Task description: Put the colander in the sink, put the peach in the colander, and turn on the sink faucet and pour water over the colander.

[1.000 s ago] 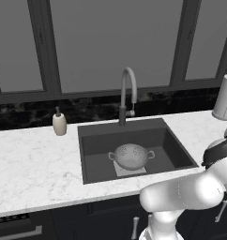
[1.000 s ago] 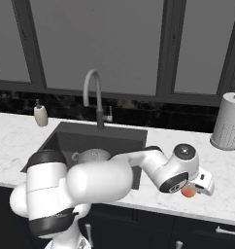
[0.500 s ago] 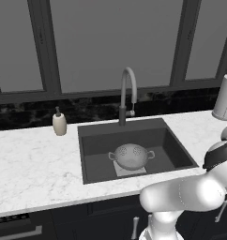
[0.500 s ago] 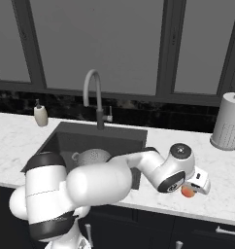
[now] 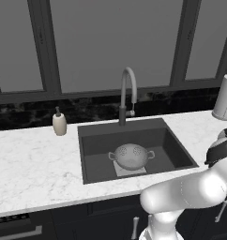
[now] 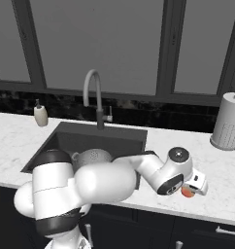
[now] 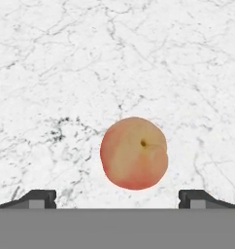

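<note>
Peach (image 7: pixel 134 152): centre-low in hand view, on marble counter (image 7: pixel 90 58), stem dimple facing camera; unlabelled. Gripper (image 7: pixel 117 198) spread wide, holding nothing.

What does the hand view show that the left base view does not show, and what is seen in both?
Hand view alone: the peach lying on the marble, centred between the two dark finger tips of the open gripper, which stand wide apart to either side of it without touching it.

Left base view alone: the colander sitting in the sink, the sink faucet behind it with no water running, a soap dispenser and a paper towel roll.

Both: the white marble counter.
</note>
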Motion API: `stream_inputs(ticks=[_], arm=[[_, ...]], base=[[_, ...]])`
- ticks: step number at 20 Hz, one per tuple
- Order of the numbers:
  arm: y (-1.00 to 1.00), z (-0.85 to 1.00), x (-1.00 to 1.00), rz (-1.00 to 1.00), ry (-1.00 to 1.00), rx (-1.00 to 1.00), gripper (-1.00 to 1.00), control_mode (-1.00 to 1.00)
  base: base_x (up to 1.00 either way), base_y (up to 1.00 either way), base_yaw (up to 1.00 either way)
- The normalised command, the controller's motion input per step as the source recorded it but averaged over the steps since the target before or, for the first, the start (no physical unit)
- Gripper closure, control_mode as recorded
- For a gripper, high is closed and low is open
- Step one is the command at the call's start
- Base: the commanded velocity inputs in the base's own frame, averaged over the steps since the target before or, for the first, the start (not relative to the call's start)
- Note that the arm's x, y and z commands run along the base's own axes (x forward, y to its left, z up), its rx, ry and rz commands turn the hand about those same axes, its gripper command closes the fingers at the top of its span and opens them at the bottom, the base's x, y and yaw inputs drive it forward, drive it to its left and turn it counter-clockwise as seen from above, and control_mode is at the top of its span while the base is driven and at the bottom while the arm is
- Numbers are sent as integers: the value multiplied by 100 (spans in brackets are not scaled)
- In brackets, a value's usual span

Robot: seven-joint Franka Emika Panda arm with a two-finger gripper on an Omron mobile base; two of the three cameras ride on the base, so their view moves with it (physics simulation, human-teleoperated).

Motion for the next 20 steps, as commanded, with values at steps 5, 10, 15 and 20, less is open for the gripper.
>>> stream_inputs(ticks=[5,10,15,20], arm=[[-6,-10,14,0,0,0,-100,-100],[-14,-9,8,0,0,0,-100,-100],[-13,-10,0,0,1,0,-100,-100],[-2,-9,0,0,5,0,-100,-100]], base=[[0,0,0],[0,0,0],[0,0,0],[0,0,0]])
